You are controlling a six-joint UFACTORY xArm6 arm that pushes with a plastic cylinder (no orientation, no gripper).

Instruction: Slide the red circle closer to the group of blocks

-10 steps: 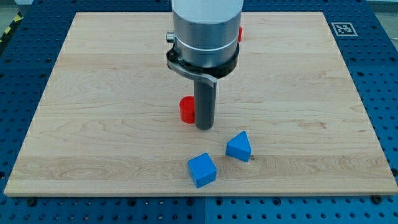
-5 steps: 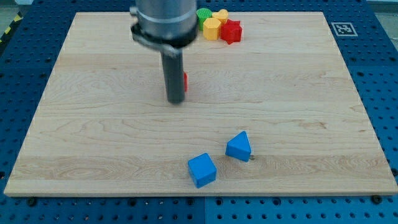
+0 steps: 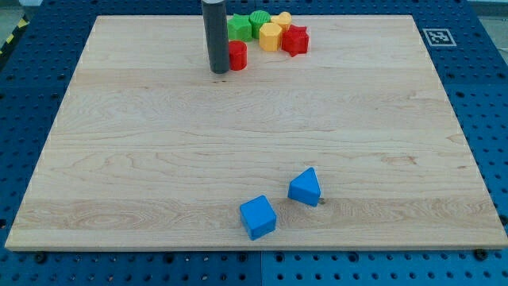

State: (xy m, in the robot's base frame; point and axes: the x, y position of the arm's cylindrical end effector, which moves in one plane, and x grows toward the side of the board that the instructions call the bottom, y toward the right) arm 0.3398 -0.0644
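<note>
1. My tip point(image 3: 218, 71) rests on the tabletop point(image 3: 119, 159) against the view's left side of the red circle point(image 3: 237, 55), so that a push from there would drive the block toward the view's right and top, where the group sits.
2. The red circle lies near the view's top edge, just below the green block point(image 3: 238, 28) and seemingly touching or almost touching it; I judge the task close to done.
3. The group is packed tight: a second green block point(image 3: 259, 21), two yellow blocks point(image 3: 271, 36) point(image 3: 282, 18) and a red star-like block point(image 3: 296, 39) lie touching or nearly so.
4. A blue cube point(image 3: 258, 217) and a blue wedge-shaped block point(image 3: 305, 187) lie well apart from all this, near the view's bottom, and play no part.
5. There are no jaws on this arm, only the rod, so nothing is clasped; the block is merely nudged.
6. No container shows in this view; every block lies loose on the tabletop.
</note>
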